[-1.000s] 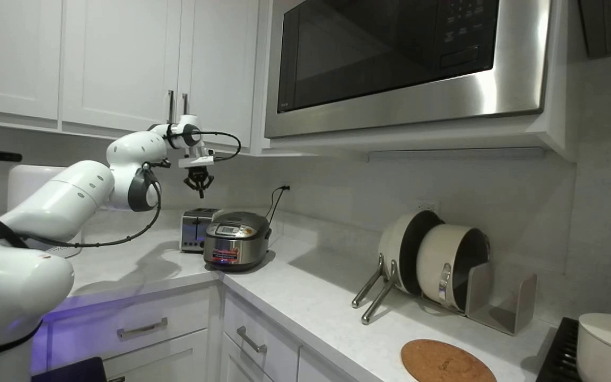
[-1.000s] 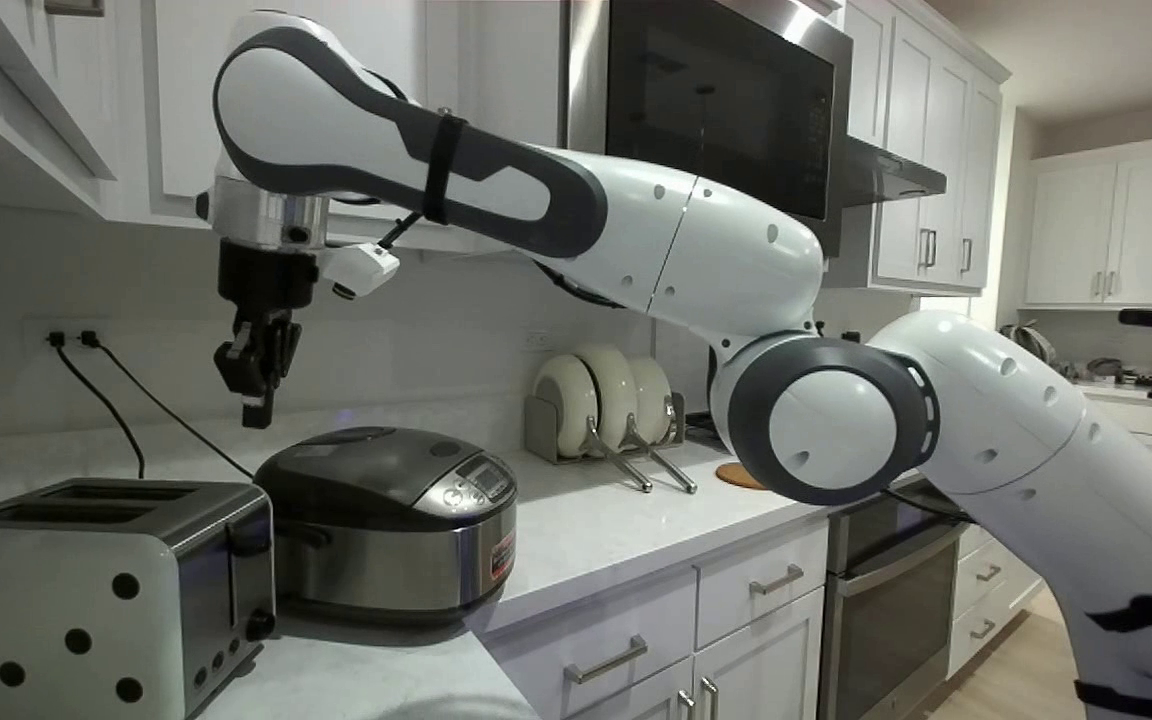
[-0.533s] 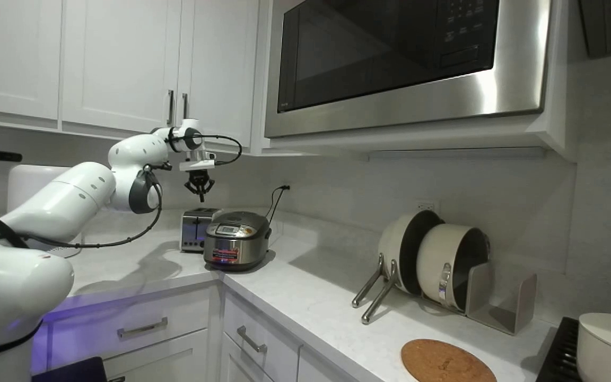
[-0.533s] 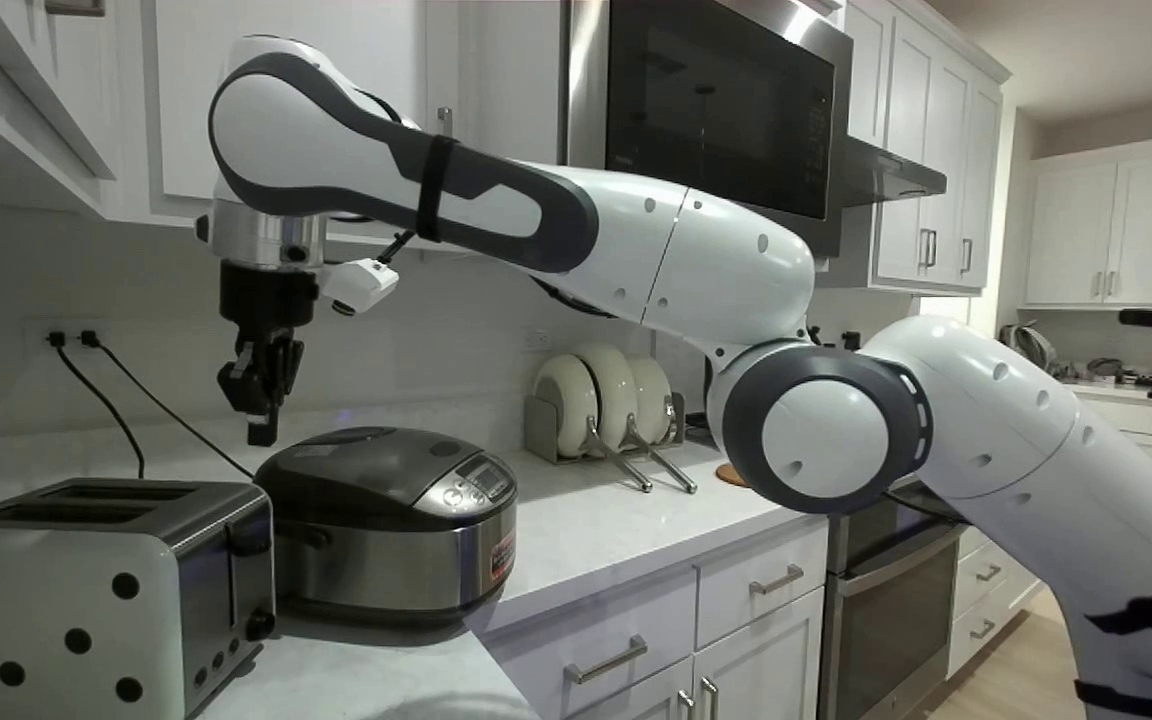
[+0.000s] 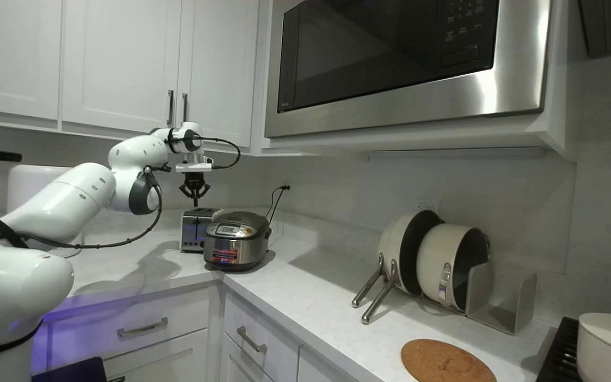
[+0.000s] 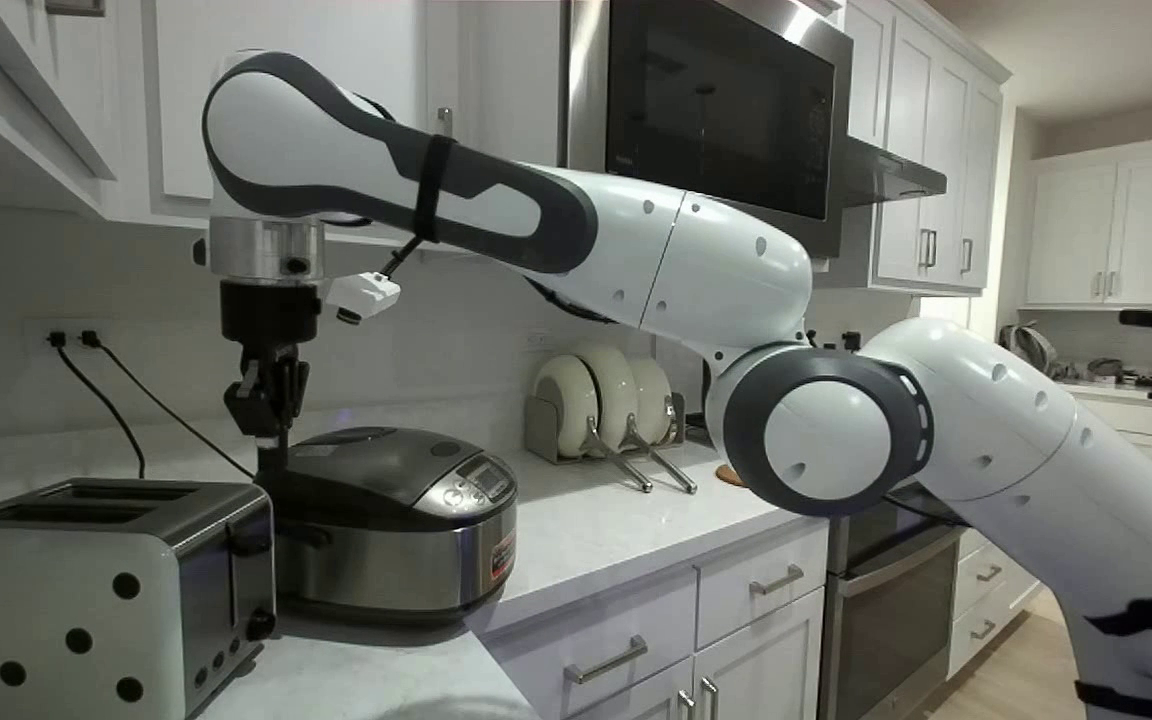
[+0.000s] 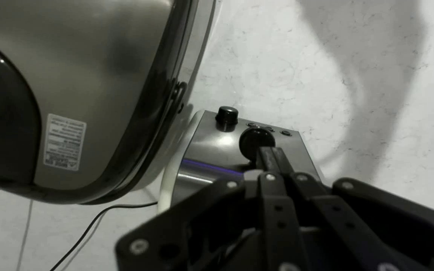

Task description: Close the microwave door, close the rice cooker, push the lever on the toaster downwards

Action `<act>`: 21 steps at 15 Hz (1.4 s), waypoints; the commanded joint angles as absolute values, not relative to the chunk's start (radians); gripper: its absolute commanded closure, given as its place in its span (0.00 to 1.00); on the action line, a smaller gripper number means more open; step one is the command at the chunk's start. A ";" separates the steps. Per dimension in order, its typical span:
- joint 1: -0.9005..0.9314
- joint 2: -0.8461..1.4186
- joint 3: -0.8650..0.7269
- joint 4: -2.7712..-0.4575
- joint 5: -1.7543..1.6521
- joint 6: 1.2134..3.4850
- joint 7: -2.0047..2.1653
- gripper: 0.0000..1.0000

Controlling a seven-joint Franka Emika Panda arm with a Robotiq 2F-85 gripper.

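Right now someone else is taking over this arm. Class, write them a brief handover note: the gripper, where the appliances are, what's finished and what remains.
Gripper: shut, holding nothing, poised over the lever of the toaster; whether it touches can't be told.
Where: toaster next to the rice cooker on the counter; microwave door higher up, above the counter.
Done: microwave door closed, rice cooker closed.
Left: the lever is up, so push it down.

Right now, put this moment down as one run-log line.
gripper: shut, above toaster lever; toaster lever: up, push pending; rice cooker: closed; microwave door: closed
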State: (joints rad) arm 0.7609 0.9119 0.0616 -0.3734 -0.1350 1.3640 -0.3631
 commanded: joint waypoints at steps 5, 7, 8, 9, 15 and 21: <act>0.736 0.943 0.115 -0.367 -0.054 1.340 -0.309 1.00; 0.732 0.954 0.114 -0.365 -0.050 1.344 -0.301 1.00; 0.729 0.959 0.114 -0.364 -0.049 1.344 -0.302 1.00; 0.725 0.964 0.114 -0.364 -0.047 1.346 -0.304 1.00; 0.710 0.998 0.121 -0.358 -0.047 1.379 -0.327 1.00; 0.716 1.037 0.124 -0.355 -0.054 1.450 -0.342 1.00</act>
